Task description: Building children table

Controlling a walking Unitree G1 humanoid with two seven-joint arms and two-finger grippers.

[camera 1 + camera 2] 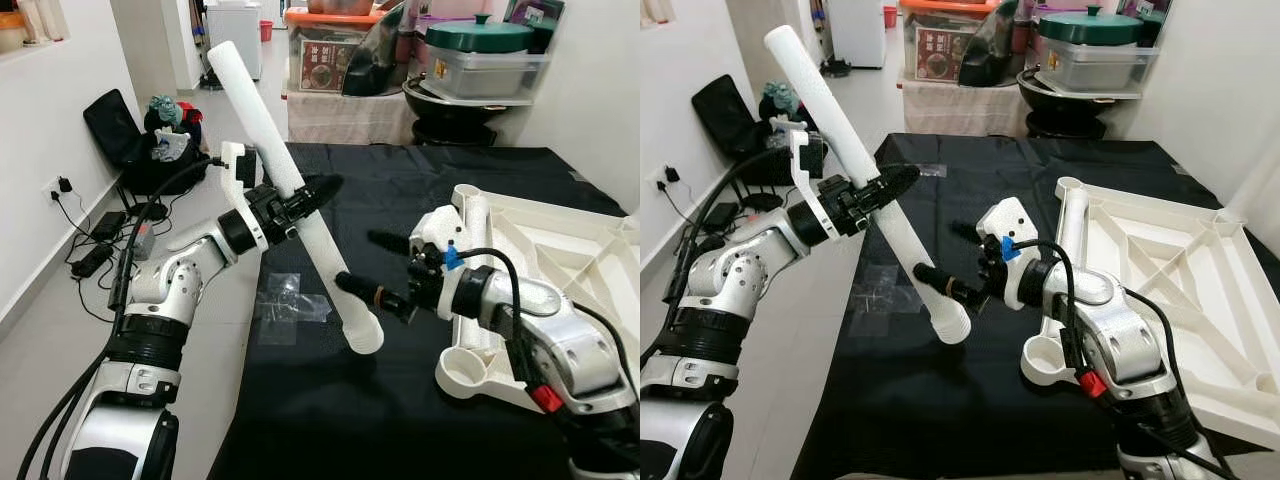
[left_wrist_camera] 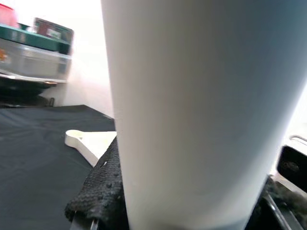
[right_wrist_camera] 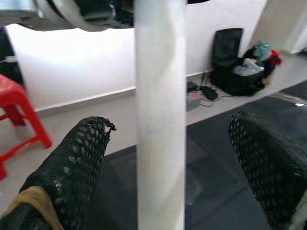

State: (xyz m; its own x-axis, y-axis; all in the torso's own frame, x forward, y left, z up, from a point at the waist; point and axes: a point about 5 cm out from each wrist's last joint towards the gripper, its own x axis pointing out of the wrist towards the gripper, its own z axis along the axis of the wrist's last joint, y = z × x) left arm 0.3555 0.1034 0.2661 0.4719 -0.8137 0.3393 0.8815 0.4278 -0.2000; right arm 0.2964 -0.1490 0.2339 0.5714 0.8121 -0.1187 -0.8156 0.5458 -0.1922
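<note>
A long white table leg [image 1: 262, 118] slants over the left edge of the black-clothed table [image 1: 400, 400], its lower end a little above the cloth. My left gripper [image 1: 305, 198] is shut on its middle; up close the leg [image 2: 201, 110] rests against a black finger pad [image 2: 98, 187]. My right gripper [image 1: 365, 262] is open, reaching from the right at the leg's lower part. In the right wrist view the leg [image 3: 160, 120] stands between its fingers [image 3: 72, 163], with a gap on each side. The white tabletop [image 1: 590, 240] lies upside down at the right, a round corner socket [image 1: 465, 370] at its near end.
Strips of clear tape are stuck on the cloth by the left edge. Storage boxes and a lidded pot [image 1: 480, 50] stand behind the table. A black bag [image 1: 125, 140], clothes and cables sit on the floor at left. A red stool [image 3: 19, 110] stands by the wall.
</note>
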